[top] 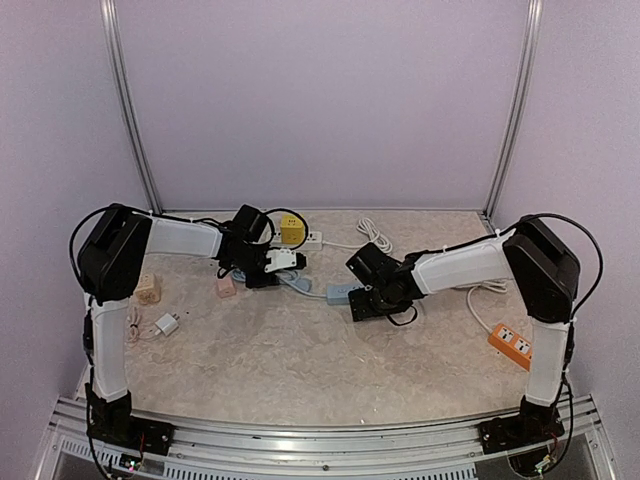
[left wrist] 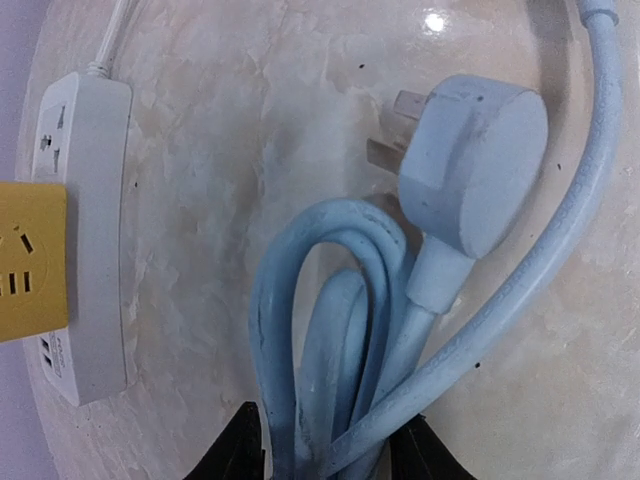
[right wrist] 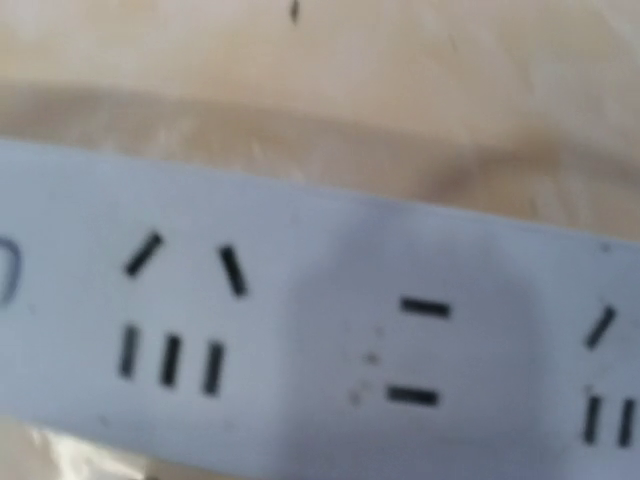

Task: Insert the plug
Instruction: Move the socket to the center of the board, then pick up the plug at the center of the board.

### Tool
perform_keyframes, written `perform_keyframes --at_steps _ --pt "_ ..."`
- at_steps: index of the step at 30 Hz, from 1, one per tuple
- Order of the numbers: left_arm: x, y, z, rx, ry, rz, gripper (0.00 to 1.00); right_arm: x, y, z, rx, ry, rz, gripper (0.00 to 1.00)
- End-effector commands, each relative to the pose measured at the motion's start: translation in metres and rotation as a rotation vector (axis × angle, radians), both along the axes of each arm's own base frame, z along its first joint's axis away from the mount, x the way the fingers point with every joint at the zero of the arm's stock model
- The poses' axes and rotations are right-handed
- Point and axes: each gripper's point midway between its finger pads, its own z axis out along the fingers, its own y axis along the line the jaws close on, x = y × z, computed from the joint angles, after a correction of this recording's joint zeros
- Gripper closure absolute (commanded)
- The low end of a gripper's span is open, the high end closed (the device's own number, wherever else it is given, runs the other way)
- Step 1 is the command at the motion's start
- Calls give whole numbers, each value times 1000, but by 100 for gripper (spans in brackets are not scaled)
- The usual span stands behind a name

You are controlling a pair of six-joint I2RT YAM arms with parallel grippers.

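Plug (left wrist: 470, 165), pale blue with a rounded back, lies on the marbled surface (top: 300, 350) toward the back edge and a little left of the middle, its flat metal prongs bare and in no socket. Its blue cord (left wrist: 330, 300) folds into tight loops beside it, and these loops run between the left fingers (top: 280, 268). In the left wrist view the two black tips sit close against either side of the bundle, but I cannot tell whether they are pressing on it or only flanking it. A white power strip (left wrist: 85, 230) lies just beyond the plug, nearer the back edge, with a yellow cube adapter (left wrist: 30, 260) seated in it. The right fingers (top: 362, 298) hang low over a blue-grey power strip (top: 340, 292) near the middle of the surface. The right wrist view shows only that strip's socket slots, blurred and very close, so whether those fingers, which are well parted, hold it, I cannot tell. An orange power strip (top: 510, 343) lies by the right edge.
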Motion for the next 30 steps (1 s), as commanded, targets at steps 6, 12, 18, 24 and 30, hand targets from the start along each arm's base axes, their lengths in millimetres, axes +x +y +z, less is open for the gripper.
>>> perform_keyframes --at_steps 6,12,18,24,30 --pt "-7 10 -14 40 23 37 43 2 -6 10 -10 -1 15 27" --pt "-20 9 -12 41 46 72 23 -16 -23 38 31 -18 10 27" --pt "-31 4 9 13 21 102 1 -35 -55 94 56 -105 -22 26" --pt "-39 -8 49 -78 -16 149 1 -44 -85 132 64 -188 -64 25" --pt "-16 9 76 -92 -96 379 1 -48 -91 122 78 -175 -63 24"
